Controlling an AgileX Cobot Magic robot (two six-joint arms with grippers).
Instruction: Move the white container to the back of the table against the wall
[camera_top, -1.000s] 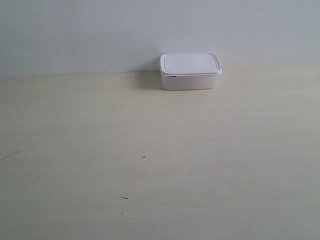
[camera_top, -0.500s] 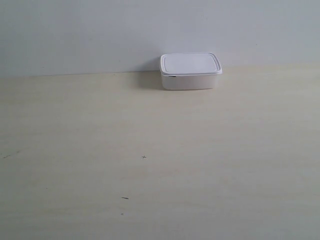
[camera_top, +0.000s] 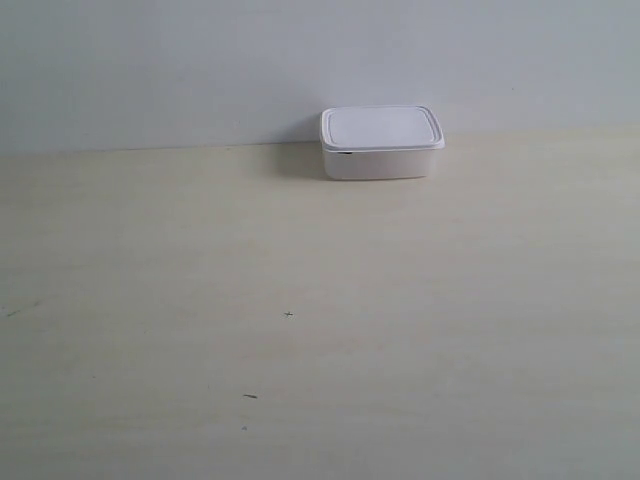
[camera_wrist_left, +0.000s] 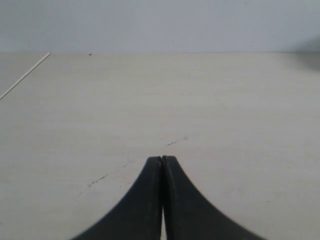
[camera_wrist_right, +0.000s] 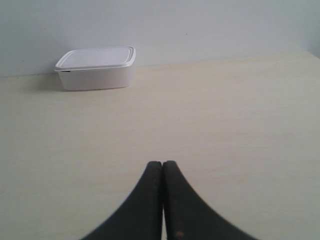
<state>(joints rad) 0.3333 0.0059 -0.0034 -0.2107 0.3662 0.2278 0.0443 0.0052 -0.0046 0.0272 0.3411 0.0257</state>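
Note:
The white container (camera_top: 380, 143) with its lid on stands at the back of the cream table (camera_top: 320, 320), its rear edge at the grey-white wall (camera_top: 200, 60). The right wrist view also shows the white container (camera_wrist_right: 95, 68) far ahead, by the wall (camera_wrist_right: 200, 25). My right gripper (camera_wrist_right: 162, 163) is shut and empty, well short of the box, over the bare table (camera_wrist_right: 225, 125). My left gripper (camera_wrist_left: 162, 158) is shut and empty over the table (camera_wrist_left: 150, 100); the box is out of that view. Neither arm appears in the exterior view.
A few tiny dark specks (camera_top: 288, 314) mark the tabletop. In the left wrist view a thin pale line (camera_wrist_left: 25, 76) runs along the table's side, and faint scuffs (camera_wrist_left: 172, 143) lie just ahead of the fingertips.

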